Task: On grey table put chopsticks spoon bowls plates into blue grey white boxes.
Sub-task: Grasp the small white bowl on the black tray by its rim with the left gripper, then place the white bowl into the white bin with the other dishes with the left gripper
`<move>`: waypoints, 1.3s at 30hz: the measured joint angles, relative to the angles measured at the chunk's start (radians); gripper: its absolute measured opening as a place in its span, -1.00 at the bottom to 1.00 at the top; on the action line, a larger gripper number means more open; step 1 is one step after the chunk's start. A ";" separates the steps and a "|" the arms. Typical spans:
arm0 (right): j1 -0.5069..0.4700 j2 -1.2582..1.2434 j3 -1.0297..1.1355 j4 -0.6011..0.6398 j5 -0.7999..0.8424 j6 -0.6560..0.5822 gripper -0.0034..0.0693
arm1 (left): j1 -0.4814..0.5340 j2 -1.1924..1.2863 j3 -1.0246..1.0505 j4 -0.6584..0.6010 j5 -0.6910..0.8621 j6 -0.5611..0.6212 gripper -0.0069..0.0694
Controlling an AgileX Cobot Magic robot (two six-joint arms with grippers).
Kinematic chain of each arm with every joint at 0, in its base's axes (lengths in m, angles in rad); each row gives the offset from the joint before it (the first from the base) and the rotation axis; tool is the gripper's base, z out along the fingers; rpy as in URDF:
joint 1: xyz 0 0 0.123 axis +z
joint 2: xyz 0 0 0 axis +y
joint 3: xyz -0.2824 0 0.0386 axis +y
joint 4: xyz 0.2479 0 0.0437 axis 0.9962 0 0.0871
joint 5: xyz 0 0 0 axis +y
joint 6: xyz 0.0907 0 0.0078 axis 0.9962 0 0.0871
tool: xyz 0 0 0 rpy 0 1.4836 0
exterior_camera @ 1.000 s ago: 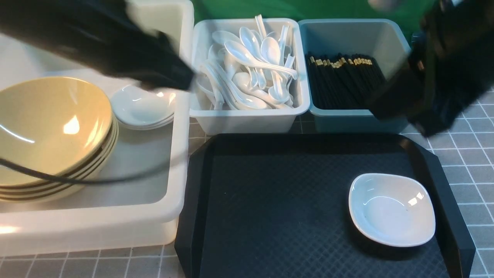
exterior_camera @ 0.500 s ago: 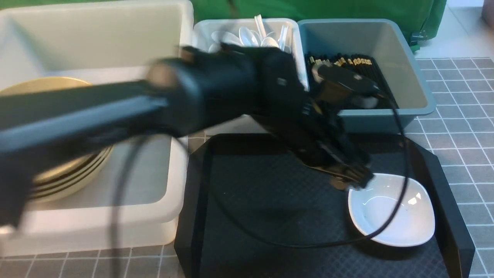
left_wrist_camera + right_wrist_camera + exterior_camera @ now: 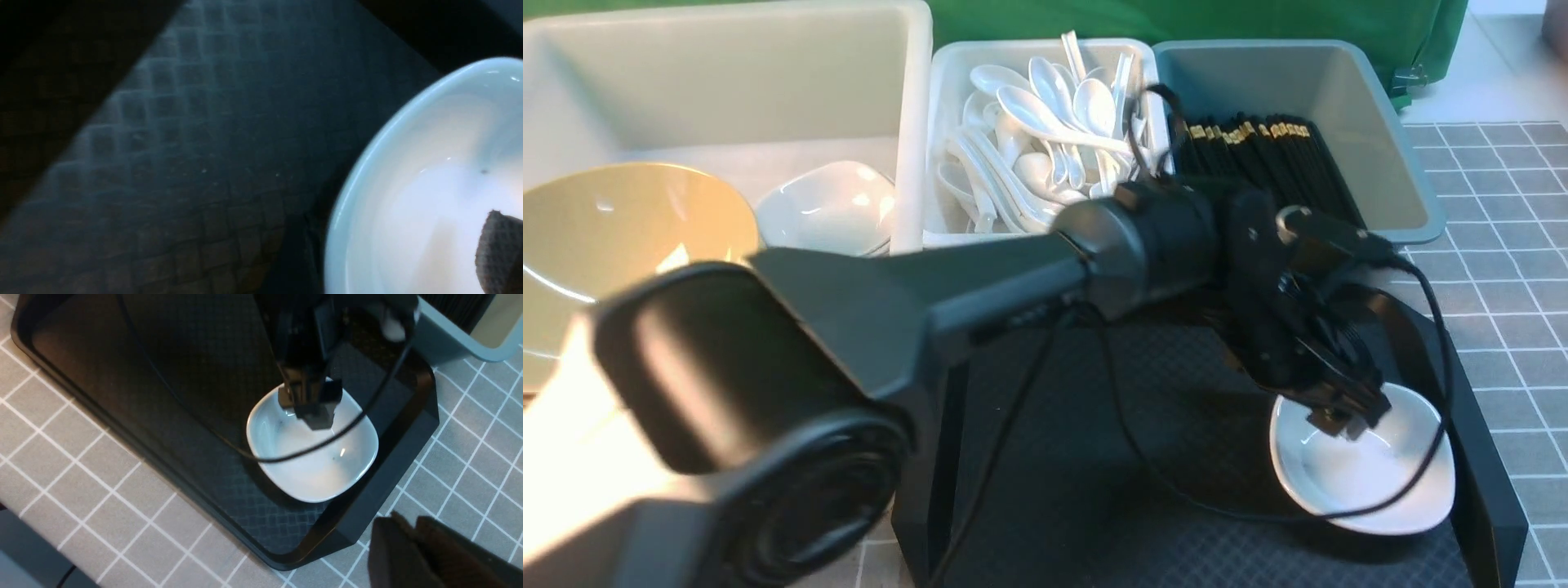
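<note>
One small white plate (image 3: 1372, 482) (image 3: 314, 469) lies on the black tray's right part. My left gripper (image 3: 1343, 412) (image 3: 308, 408) hangs open over the plate's far-left rim. One of its finger pads (image 3: 500, 249) is inside the plate (image 3: 408, 183); the other does not show in the left wrist view. My right gripper (image 3: 402, 526) is nearly shut, above the grey table (image 3: 81, 465) off the tray's corner. Olive-yellow bowls (image 3: 621, 220) and more plates (image 3: 829, 208) sit in the large white tub (image 3: 907, 122). Spoons (image 3: 1045, 131) fill the white bin (image 3: 943, 122). Chopsticks (image 3: 1258, 163) lie in the blue-grey bin (image 3: 1405, 188).
The black tray (image 3: 1176, 531) (image 3: 184, 355) with its raised rim lies in front of the two small bins. My left arm and its cable stretch across the tray from the left. Gridded grey table (image 3: 1511, 310) shows to the tray's right.
My left arm swung from the large tub across to the plate on the tray and lowered onto its rim. The plate shifted slightly. My right arm left the front view.
</note>
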 joint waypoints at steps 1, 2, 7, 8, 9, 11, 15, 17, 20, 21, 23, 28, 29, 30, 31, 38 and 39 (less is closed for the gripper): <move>0.000 0.000 0.000 0.000 0.000 -0.003 -0.64 | -0.001 0.006 0.000 0.005 0.005 -0.008 0.38; 0.000 0.000 0.000 0.000 0.000 -0.004 -0.64 | -0.001 0.007 0.000 0.010 0.010 -0.013 0.34; 0.000 0.000 0.000 0.000 0.001 -0.006 -0.64 | 0.000 0.008 -0.015 0.064 0.047 -0.044 -0.23; 0.000 0.000 0.000 0.000 -0.001 -0.006 -0.64 | 0.001 0.007 -0.024 0.071 0.075 -0.049 -0.40; 0.000 0.000 0.000 0.001 -0.001 -0.006 -0.64 | 0.002 0.007 -0.028 0.072 0.080 -0.052 -0.46; 0.000 0.010 0.001 0.009 -0.018 -0.006 -0.64 | 0.012 -0.012 -0.065 0.060 0.149 -0.053 -0.71; 0.000 0.065 -0.007 0.029 -0.032 -0.026 -0.64 | 0.046 -0.091 -0.106 0.079 0.229 -0.011 -0.80; 0.000 0.118 -0.029 0.056 -0.038 -0.062 -0.65 | 0.089 -0.170 -0.113 0.080 0.257 0.005 -0.81; 0.000 0.206 -0.080 0.123 -0.069 -0.125 -0.73 | 0.181 -0.314 -0.120 0.083 0.282 0.022 -0.81; 0.000 0.233 -0.103 0.145 -0.078 -0.147 -0.76 | 0.204 -0.342 -0.122 0.086 0.290 0.023 -0.82; 0.000 0.279 -0.139 0.194 -0.096 -0.188 -0.79 | 0.271 -0.411 -0.128 0.099 0.307 0.023 -0.82; 0.015 0.449 -0.275 0.359 -0.158 -0.313 -0.80 | 0.547 -0.545 -0.128 0.151 0.417 0.024 -0.82; 0.017 0.454 -0.279 0.361 -0.158 -0.313 -0.80 | 0.567 -0.547 -0.128 0.153 0.421 0.024 -0.82; 0.026 0.472 -0.294 0.365 -0.167 -0.325 -0.80 | 0.596 -0.550 -0.128 0.158 0.436 0.024 -0.82; 0.043 0.500 -0.317 0.371 -0.181 -0.331 -0.80 | 0.668 -0.551 -0.128 0.162 0.461 0.024 -0.82; 0.089 0.590 -0.349 0.382 -0.259 -0.366 -0.79 | 0.877 -0.543 -0.041 0.145 0.362 0.024 -0.82; 0.089 0.594 -0.349 0.382 -0.261 -0.368 -0.79 | 0.884 -0.542 -0.032 0.144 0.355 0.024 -0.82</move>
